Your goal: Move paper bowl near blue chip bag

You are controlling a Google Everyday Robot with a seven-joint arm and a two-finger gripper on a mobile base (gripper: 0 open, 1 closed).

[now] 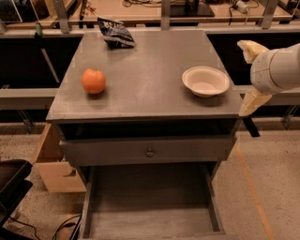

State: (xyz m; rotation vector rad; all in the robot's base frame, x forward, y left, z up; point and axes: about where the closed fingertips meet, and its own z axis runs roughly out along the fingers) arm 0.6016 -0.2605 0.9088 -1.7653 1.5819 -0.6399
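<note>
The paper bowl [205,80] is off-white and sits upright near the right edge of the grey table [140,65]. The blue chip bag [116,33] lies crumpled at the table's far left corner, far from the bowl. My gripper [243,78] hangs just off the table's right edge, right of the bowl and not touching it. Its two cream fingers [251,102] are spread wide apart with nothing between them.
An orange fruit [93,80] sits on the left side of the table. A closed drawer [149,151] is under the top and a lower drawer [150,206] is pulled out. A cardboard box [52,161] stands on the floor at left, a workbench [154,9] behind.
</note>
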